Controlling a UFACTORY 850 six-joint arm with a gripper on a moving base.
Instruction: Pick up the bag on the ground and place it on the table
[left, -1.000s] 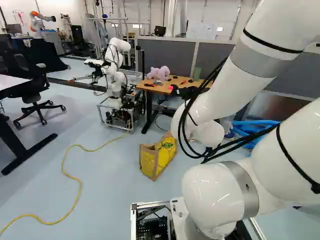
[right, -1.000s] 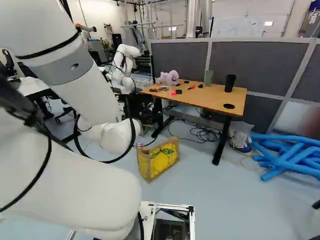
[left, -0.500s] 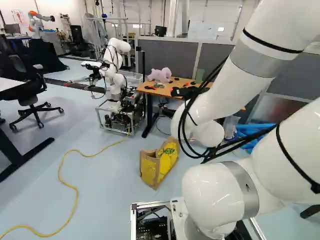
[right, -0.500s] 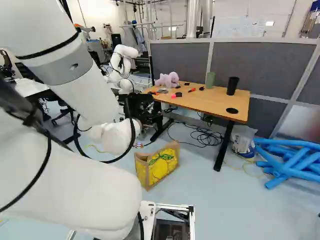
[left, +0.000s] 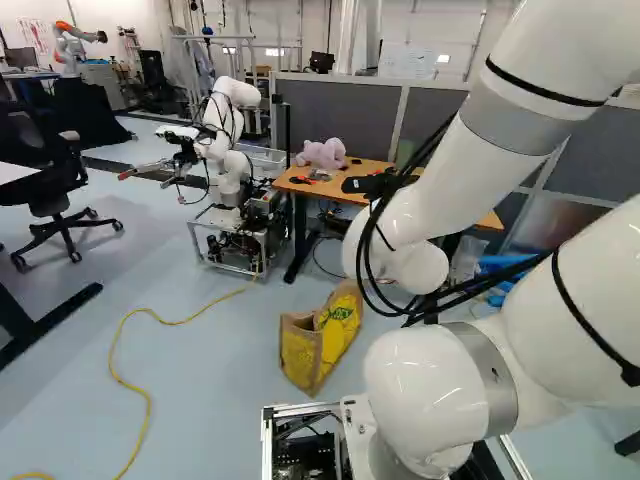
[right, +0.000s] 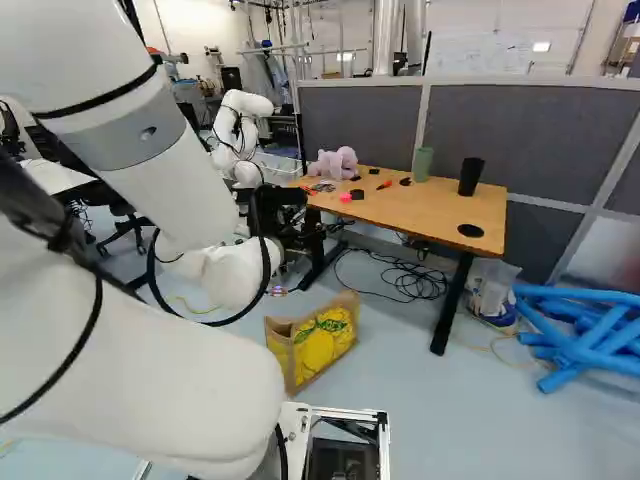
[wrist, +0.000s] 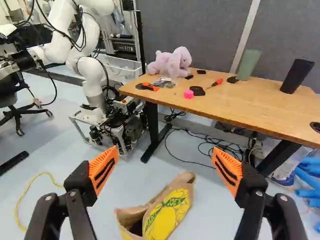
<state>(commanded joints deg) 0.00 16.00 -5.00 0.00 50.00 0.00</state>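
Observation:
The black gripper (left: 368, 184) shows partly beyond the white arm in the left base view, its fingertips hidden there. In the wrist view the gripper (wrist: 165, 151) is open, orange pads wide apart and nothing gripped. A brown and yellow paper bag (wrist: 170, 212) rests on the floor ahead of and below it, its mouth gaping. In the base views the bag (left: 320, 340) (right: 325, 345) lies just ahead of the base, apart from the gripper. The wooden table (right: 420, 205) stands beyond the bag.
On the table are a pink plush toy (wrist: 171, 62), a green cup (wrist: 248, 65), a black cup (wrist: 296, 76) and small tools. Another robot (left: 228, 140) stands left of the table. Cables (right: 400, 275) lie beneath it; blue tubes (right: 585, 325) lie to its right.
The base has moved, bringing the bag a little closer and shifting the table rightward in both base views. The arm keeps its pose over its lowest joint.

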